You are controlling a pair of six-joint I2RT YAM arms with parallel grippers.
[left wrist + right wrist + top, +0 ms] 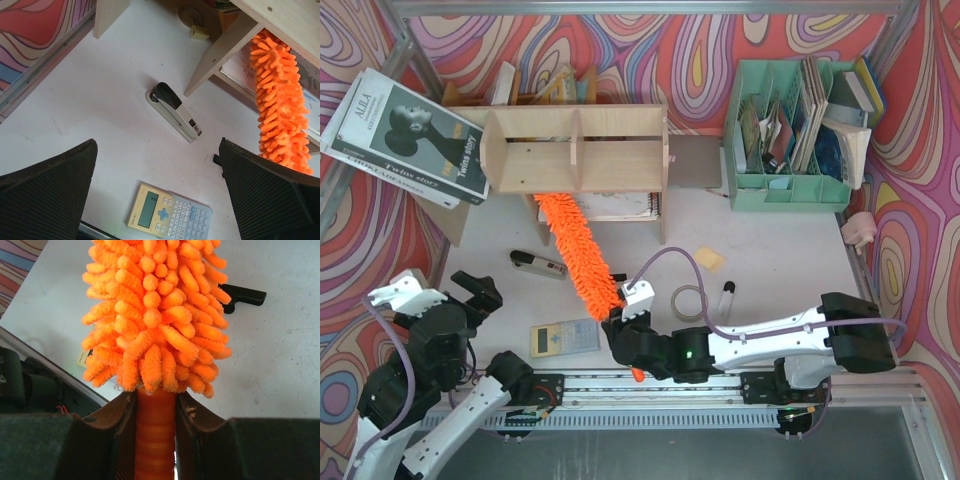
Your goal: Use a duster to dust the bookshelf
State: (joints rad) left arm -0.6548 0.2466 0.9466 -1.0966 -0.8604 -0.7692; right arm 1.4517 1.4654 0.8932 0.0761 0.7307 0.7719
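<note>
White tabletop (100, 100) sits under my wide-spread left gripper (156, 150); the right wrist view shows my right gripper (155, 402) clamping the handle of the fluffy orange duster (155, 315).

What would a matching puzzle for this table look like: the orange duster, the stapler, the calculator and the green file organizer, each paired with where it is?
Things:
1 duster
2 stapler
3 calculator
4 file organizer

Places:
A far right corner of the table
B lying flat at the table's near edge
C clamped in the right gripper, tip at the bookshelf
D on the table just in front of a bookshelf leg

Pairs: 1-C, 2-D, 3-B, 4-A
</note>
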